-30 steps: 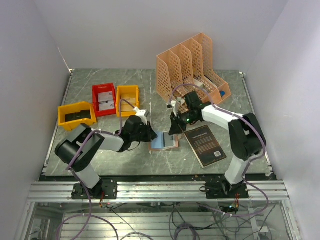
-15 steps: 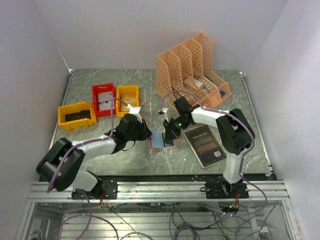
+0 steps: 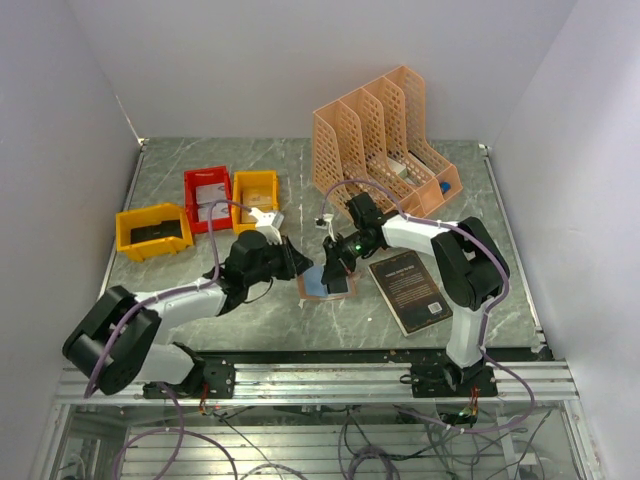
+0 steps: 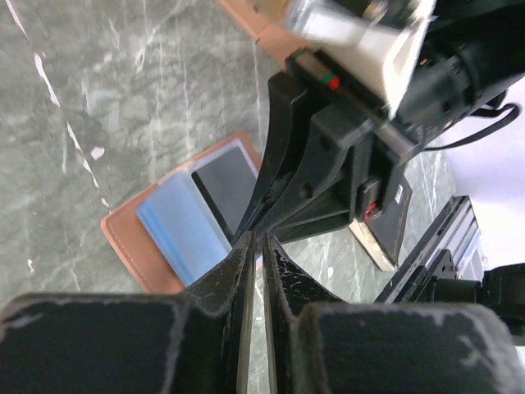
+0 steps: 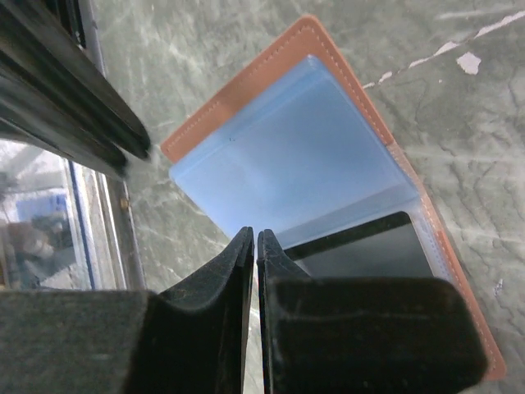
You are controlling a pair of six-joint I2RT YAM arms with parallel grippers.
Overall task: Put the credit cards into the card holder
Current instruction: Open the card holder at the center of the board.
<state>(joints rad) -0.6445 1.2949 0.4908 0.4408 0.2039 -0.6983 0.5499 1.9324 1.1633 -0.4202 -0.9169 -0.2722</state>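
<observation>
The salmon-pink card holder (image 3: pixel 322 284) lies open on the table with its pale blue pockets up. In the right wrist view a dark card (image 5: pixel 369 250) sits in a pocket of the holder (image 5: pixel 287 156). It also shows in the left wrist view (image 4: pixel 228 185). My right gripper (image 3: pixel 333 268) is shut, its tips (image 5: pixel 254 234) just over the blue pocket. My left gripper (image 3: pixel 298 262) is shut just left of the holder (image 4: pixel 176 226), tips (image 4: pixel 256 238) close to the right gripper's fingers (image 4: pixel 283 156). Pale cards (image 3: pixel 208 198) lie in the red bin.
A black book (image 3: pixel 410 290) lies right of the holder. The peach lattice file organizer (image 3: pixel 380 140) stands at the back. A red bin (image 3: pixel 207 172) and yellow bins (image 3: pixel 255 176) (image 3: pixel 150 213) sit at the back left.
My right gripper has moved left and down onto the holder. My left gripper has moved up. The holder is in about the same place.
</observation>
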